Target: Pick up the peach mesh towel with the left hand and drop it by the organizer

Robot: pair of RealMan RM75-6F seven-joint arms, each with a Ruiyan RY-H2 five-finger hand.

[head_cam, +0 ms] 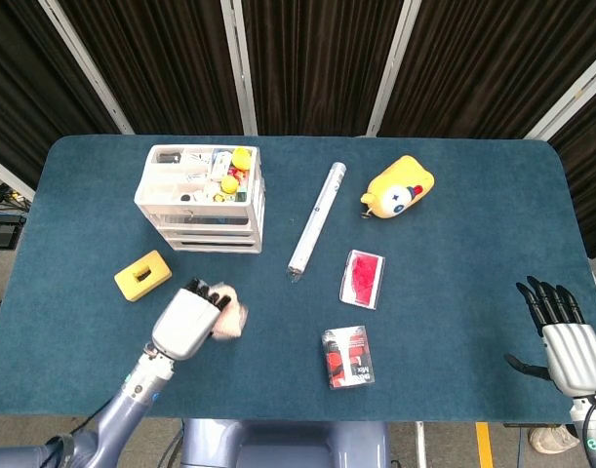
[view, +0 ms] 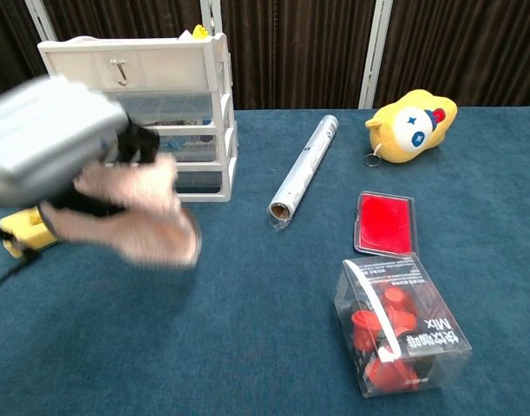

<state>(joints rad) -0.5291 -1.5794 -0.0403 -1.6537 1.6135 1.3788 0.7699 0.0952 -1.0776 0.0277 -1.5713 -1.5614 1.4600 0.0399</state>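
Observation:
My left hand [head_cam: 187, 321] grips the bunched peach mesh towel [head_cam: 229, 317] and holds it off the table, in front of the white drawer organizer [head_cam: 202, 199]. In the chest view the left hand [view: 52, 147] is blurred by motion, with the towel [view: 139, 217] hanging below its fingers in front of the organizer [view: 143, 121]. My right hand [head_cam: 563, 336] is held open above the table's front right corner, fingers spread, holding nothing.
A yellow sponge block [head_cam: 142, 274] lies left of the left hand. A clear roll [head_cam: 316, 216], a yellow plush toy [head_cam: 399, 188], a red flat case [head_cam: 363, 278] and a clear box of red pieces [head_cam: 347, 356] lie to the right.

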